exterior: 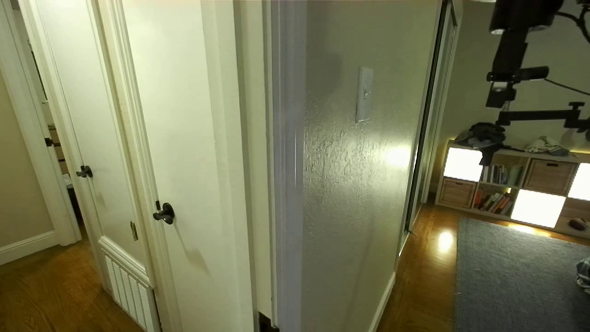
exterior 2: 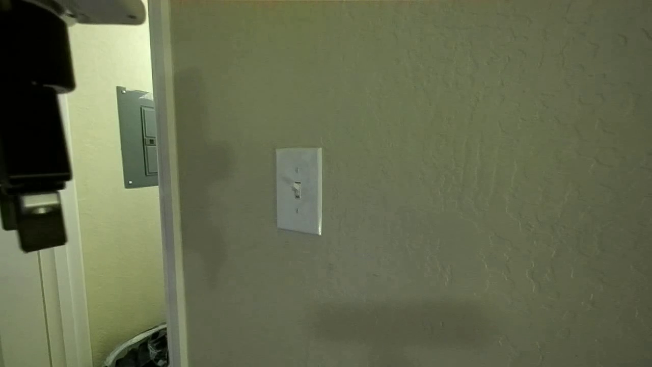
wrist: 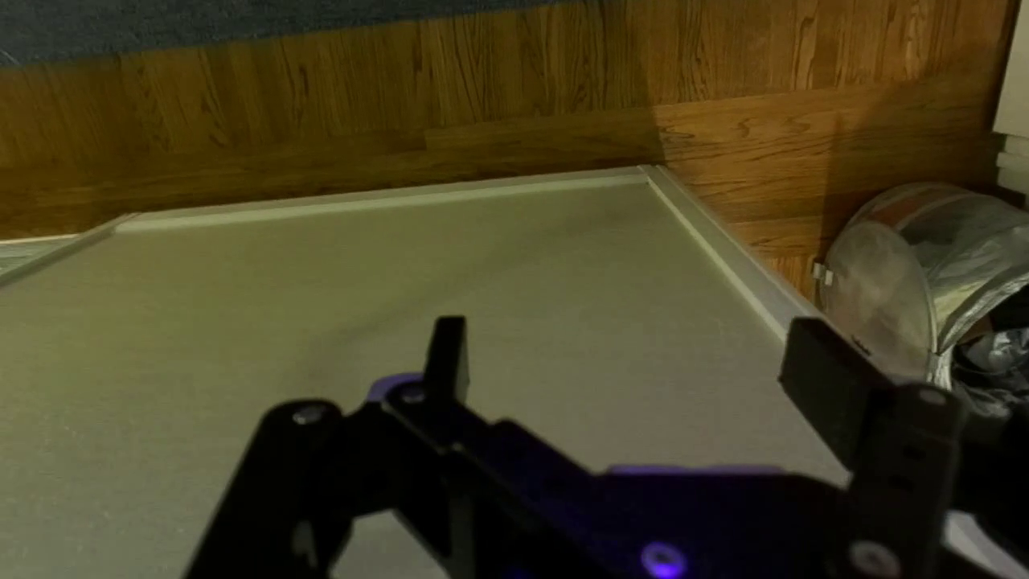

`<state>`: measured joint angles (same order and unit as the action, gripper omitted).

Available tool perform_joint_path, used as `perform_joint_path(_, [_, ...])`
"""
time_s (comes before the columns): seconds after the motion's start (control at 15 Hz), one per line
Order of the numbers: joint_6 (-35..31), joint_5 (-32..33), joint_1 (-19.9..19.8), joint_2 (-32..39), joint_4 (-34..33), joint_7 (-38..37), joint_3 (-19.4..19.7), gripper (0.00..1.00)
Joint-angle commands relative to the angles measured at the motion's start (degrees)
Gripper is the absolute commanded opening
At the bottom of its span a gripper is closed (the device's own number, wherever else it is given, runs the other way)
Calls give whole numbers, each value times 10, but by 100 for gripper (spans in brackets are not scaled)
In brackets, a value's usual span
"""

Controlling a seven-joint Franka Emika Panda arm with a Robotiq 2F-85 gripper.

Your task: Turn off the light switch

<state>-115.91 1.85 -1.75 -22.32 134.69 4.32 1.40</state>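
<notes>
The light switch is a white upright wall plate with a small toggle, on the textured wall in both exterior views (exterior: 365, 94) (exterior 2: 290, 214). The toggle appears to point up. My gripper hangs pointing down, apart from the plate. It shows at the upper right in an exterior view (exterior: 498, 97), out from the wall, and at the left edge in an exterior view (exterior 2: 41, 232), left of the plate. In the wrist view my gripper (wrist: 625, 362) has its black fingers wide apart with nothing between them. The switch is out of the wrist view, which shows wall and floor.
The wall ends at a white door frame (exterior 2: 168, 204) beside the switch. White doors with dark knobs (exterior: 164, 213) stand around that corner. A grey panel (exterior 2: 138, 137) hangs beyond. A round bin (wrist: 884, 273) stands on the wood floor. A cube shelf (exterior: 500, 182) and rug (exterior: 516, 276) are farther off.
</notes>
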Motion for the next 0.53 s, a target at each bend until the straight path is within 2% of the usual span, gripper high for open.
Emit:
perform_joint_path(0.0, [-42,20,-6,85,-66,18,13,100])
perform_joint_path(0.2, [-61,20,-6,134,-111,20,18,100])
perform_joint_path(0.27, [-52,11,-3,103,-78,11,14,100])
perform_joint_path(0.47, [-55,11,-4,137,-110,13,16,100])
